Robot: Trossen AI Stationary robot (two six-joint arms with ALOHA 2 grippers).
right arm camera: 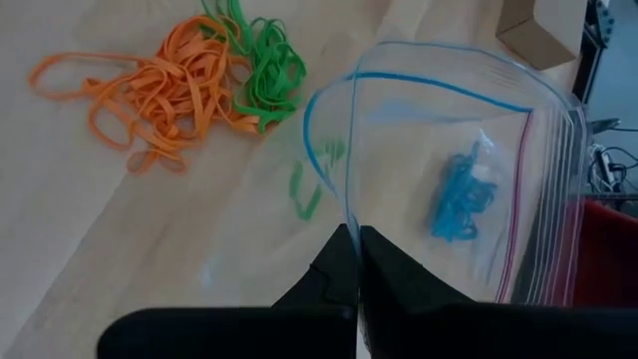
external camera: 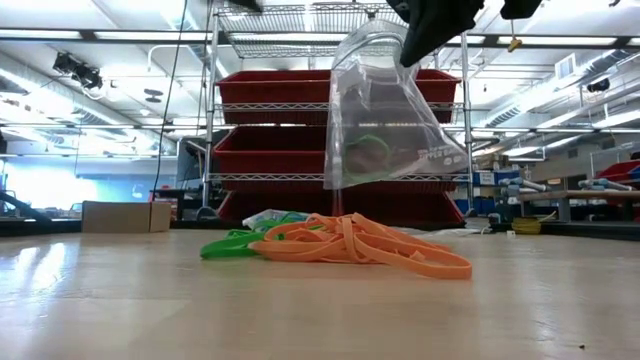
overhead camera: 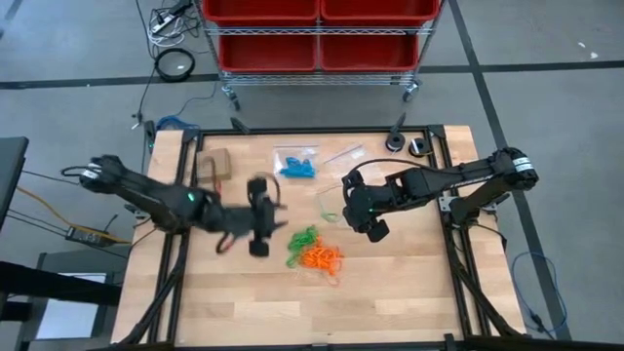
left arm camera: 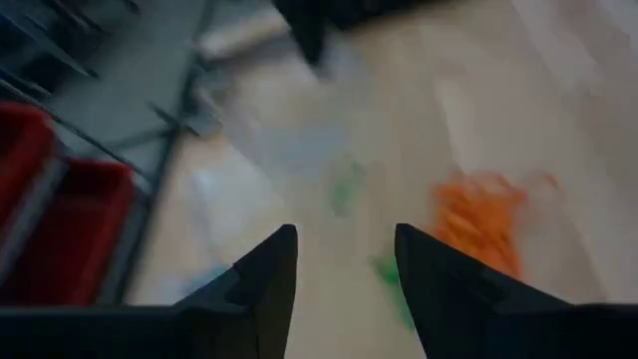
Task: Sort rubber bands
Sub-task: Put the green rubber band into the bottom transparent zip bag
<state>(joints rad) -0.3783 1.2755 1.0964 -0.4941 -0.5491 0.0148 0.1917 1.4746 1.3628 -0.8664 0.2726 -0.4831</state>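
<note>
Left claw [left arm camera: 344, 289]: two dark fingers at the bottom of the left wrist view, standing apart with nothing between them; in the high view it hangs left of centre [overhead camera: 259, 226], over bare tabletop [overhead camera: 390, 292].
Ahead of the left claw: orange rubber bands [left arm camera: 483, 214] lie in the right half of the left wrist view, with green rubber bands [left arm camera: 394, 274] just off the right fingertip; the view is smeared, so finer detail cannot be told.
Which way the bands lie: in the high view the green heap [overhead camera: 303, 241] sits just right of the left claw, and the orange heap [overhead camera: 322, 258] touches it on the lower right.
Long axis: the combined heap runs from upper left to lower right in the high view; single loops are too tangled to pick out.
Right claw [right arm camera: 356, 264]: fingers pressed together on the rim of a clear zip bag [right arm camera: 439, 179], which hangs off the tabletop in the low view [external camera: 385, 110], mouth up.
Bag contents: one green band shows through its wall in the low view; blue bands [right arm camera: 461, 194] seen through the bag in the right wrist view appear to belong to another bag lying on the tabletop [overhead camera: 295, 163].
Nearer arm: my judgement is the left, since its claw stands beside the green heap while the right is busy holding the bag just right of it.
Next move calls for: a short reach rightward and down onto a green loop, I would guess.
</note>
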